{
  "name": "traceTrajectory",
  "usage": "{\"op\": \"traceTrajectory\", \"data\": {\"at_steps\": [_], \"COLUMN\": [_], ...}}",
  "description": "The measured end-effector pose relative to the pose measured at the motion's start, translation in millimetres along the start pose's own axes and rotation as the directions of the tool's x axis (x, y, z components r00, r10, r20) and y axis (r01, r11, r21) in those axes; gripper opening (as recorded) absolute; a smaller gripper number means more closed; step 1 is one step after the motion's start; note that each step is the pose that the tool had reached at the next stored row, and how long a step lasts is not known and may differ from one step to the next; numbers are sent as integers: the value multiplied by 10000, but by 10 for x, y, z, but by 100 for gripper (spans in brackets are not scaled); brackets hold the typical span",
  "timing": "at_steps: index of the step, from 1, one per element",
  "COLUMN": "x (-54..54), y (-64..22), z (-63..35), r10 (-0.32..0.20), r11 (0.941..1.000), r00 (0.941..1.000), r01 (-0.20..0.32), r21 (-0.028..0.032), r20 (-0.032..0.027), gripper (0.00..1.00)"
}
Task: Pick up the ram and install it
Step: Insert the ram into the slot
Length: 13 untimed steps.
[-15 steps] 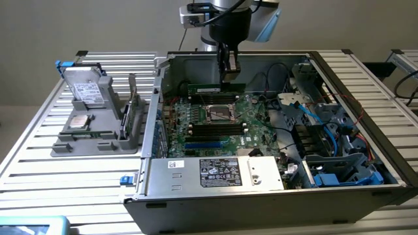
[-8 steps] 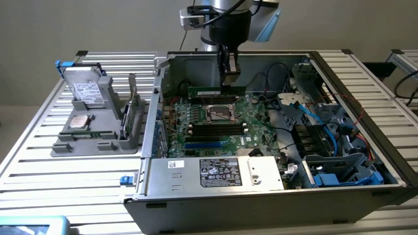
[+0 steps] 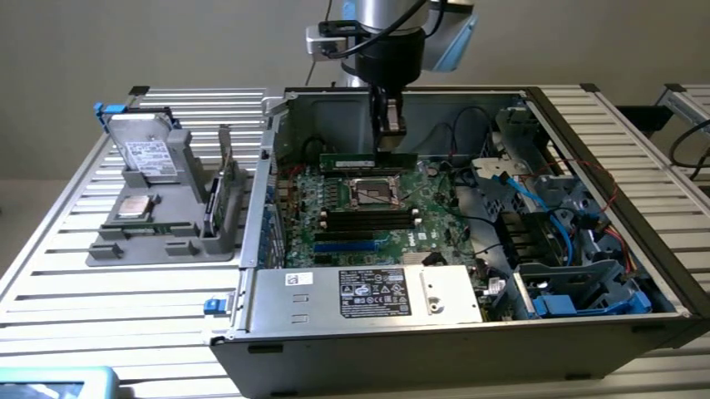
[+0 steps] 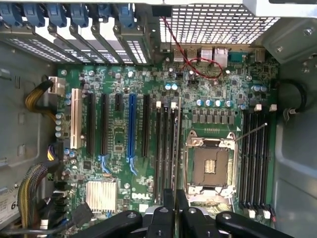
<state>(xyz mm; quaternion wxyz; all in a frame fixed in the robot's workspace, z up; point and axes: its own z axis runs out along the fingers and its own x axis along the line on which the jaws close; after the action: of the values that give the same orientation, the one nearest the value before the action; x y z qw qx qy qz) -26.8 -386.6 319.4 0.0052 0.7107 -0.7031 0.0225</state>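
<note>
The ram [image 3: 367, 160], a thin dark green stick with a pale label, hangs level just above the motherboard [image 3: 367, 220] inside the open computer case [image 3: 444, 349]. My gripper [image 3: 388, 151] comes down from above and is shut on the ram near its end on the exterior view's right. It hovers over the memory slots on the near side of the processor socket [image 3: 377, 191]. In the wrist view my fingers [image 4: 168, 208] are pressed together over the board, with black memory slots [image 4: 166, 144] beside the socket [image 4: 210, 166] and several more slots [image 4: 255, 158] on its other side.
A grey parts tray [image 3: 166, 241] on the exterior view's left holds a hard drive [image 3: 145, 150], a silver chip [image 3: 135, 206] and an upright card [image 3: 225, 179]. The case walls, power supply [image 3: 367, 291], blue cables [image 3: 533, 199] and drive cage [image 3: 577, 291] surround the board.
</note>
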Motion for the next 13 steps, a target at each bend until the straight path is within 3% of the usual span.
{"op": "traceTrajectory", "data": {"at_steps": [4,7,9,11,13], "x": [-2,-3,-3,-2,4], "y": [-2,-6,-6,-5,-4], "z": [55,76,95,106,122], "r10": [158,157,154,154,159], "r11": [9999,9999,9999,9999,9999], "r00": [9999,9998,9996,9997,9998], "r01": [-158,-157,-154,-154,-159], "r21": [2,3,3,3,2], "r20": [-16,-159,-218,-208,-81], "gripper": [14,14,14,14,14]}}
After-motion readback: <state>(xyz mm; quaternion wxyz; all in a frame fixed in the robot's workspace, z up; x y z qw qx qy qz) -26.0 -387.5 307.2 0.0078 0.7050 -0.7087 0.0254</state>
